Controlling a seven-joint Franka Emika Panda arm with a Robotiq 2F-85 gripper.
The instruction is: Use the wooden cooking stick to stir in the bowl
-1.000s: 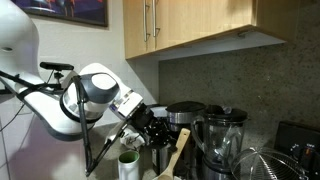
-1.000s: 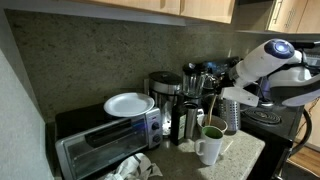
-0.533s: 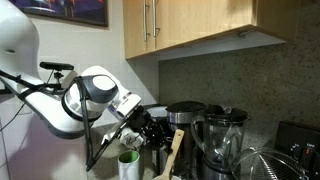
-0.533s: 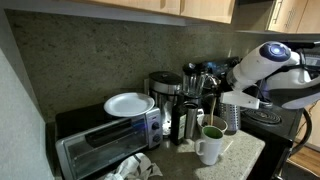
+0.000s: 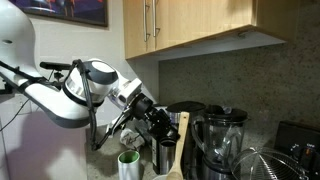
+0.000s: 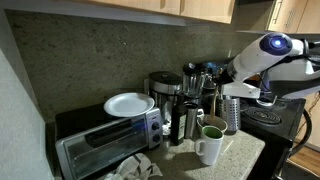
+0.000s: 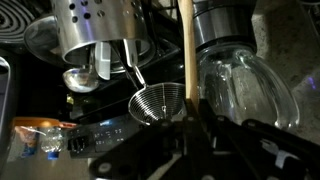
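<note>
My gripper (image 7: 190, 112) is shut on the wooden cooking stick (image 7: 185, 45), a light-tan shaft that runs straight up from the jaws in the wrist view. In an exterior view the gripper (image 5: 163, 127) holds the stick (image 5: 178, 145) tilted, with its lower end below the frame edge beside the blender. In an exterior view the arm reaches in near the back appliances, and the stick is hard to make out there. A pale rim that may be the bowl (image 6: 214, 123) shows just behind the white cup; the rest of it is hidden.
A white cup with green inside (image 6: 211, 145) (image 5: 128, 163) stands at the counter front. A perforated steel holder (image 6: 231, 114) (image 7: 95, 30), a wire strainer (image 7: 158, 104), a blender (image 5: 222, 140) (image 7: 245, 85), a coffee maker (image 6: 164, 95) and a toaster oven with a plate (image 6: 128, 104) crowd the counter.
The arm has risen and swung, lifting the gripper and the wooden stick higher than a second ago. The cup and appliances have not moved.
</note>
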